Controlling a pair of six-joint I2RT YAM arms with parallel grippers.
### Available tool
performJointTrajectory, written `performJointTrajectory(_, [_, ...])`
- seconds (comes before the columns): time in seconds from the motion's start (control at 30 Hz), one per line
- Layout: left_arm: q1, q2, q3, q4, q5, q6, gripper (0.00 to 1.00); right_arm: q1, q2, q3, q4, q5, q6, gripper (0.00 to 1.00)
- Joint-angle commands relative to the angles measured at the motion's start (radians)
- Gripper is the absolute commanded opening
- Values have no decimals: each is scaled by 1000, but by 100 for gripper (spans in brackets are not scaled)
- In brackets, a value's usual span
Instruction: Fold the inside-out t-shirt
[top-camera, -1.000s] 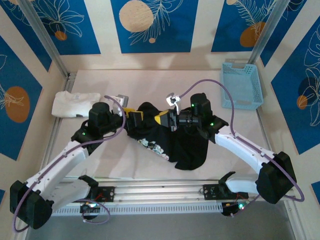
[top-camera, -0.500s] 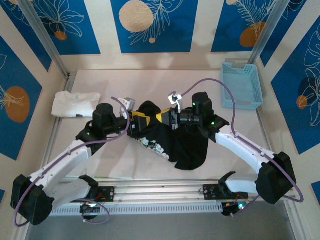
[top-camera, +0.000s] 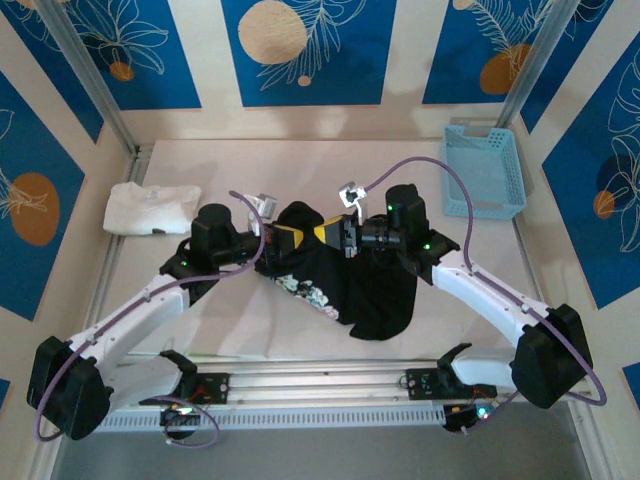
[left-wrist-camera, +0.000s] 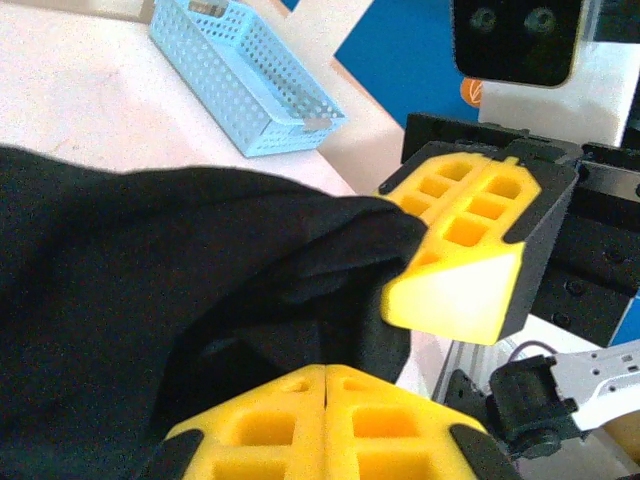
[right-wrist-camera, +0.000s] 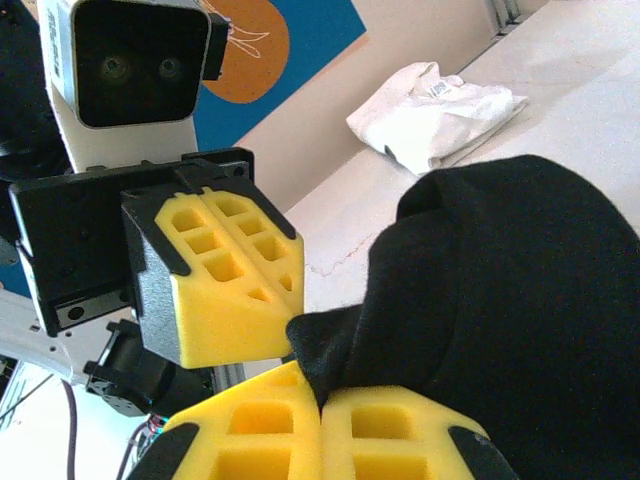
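Two grippers meet over the middle of the table (top-camera: 400, 160) in the top view, and I read the left gripper (top-camera: 272, 238) and the right gripper (top-camera: 330, 236) as just beside each other, tips facing. The black t-shirt (top-camera: 360, 295) is bunched between and under them, lifted at the top, its bulk spilling toward 5 o'clock with a pale print showing toward 7 o'clock. A folded white garment (top-camera: 150, 208) lies at 10 o'clock, and a blue basket (top-camera: 483, 170) sits at 2 o'clock, both well apart from the shirt. On the left wrist feed, the left gripper (left-wrist-camera: 325, 378) has its yellow pads pressed together at 6 o'clock with black t-shirt (left-wrist-camera: 150, 300) cloth running down into the top of the seam, so I call it clamped on the shirt. The right gripper (left-wrist-camera: 455, 255) sits at 3 o'clock with a fold of the same cloth drawn to its tip, and the blue basket (left-wrist-camera: 245, 80) lies at 11 o'clock. On the right wrist feed, the right gripper (right-wrist-camera: 320, 400) also has its pads together at 6 o'clock, nipping a corner of the t-shirt (right-wrist-camera: 500, 290), which fills 3 to 5 o'clock. The left gripper (right-wrist-camera: 235, 275) is at 9 o'clock, pads together, touching the cloth at its lower tip, and the white garment (right-wrist-camera: 440, 110) rests at 1 o'clock.
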Motion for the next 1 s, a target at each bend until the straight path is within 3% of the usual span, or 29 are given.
performJointTrajectory(0.0, [-6,-21,26,42,18,-4,0,2,-19,-4,-19,62,-9,0])
performJointTrajectory(0.23, [-21,-37,43,115,-11,-63,0,10,-24,-3,-40,139,-3,1])
performJointTrajectory(0.47, [-64,-51,79,77,-133,-39,0,14,-16,4,-57,163,5,29])
performJointTrajectory(0.83, [-154,-4,170,37,-344,10,0,87,-45,-114,95,257,-4,59])
performJointTrajectory(0.97, [-188,13,197,32,-369,32,0,113,-16,-114,151,266,-6,63])
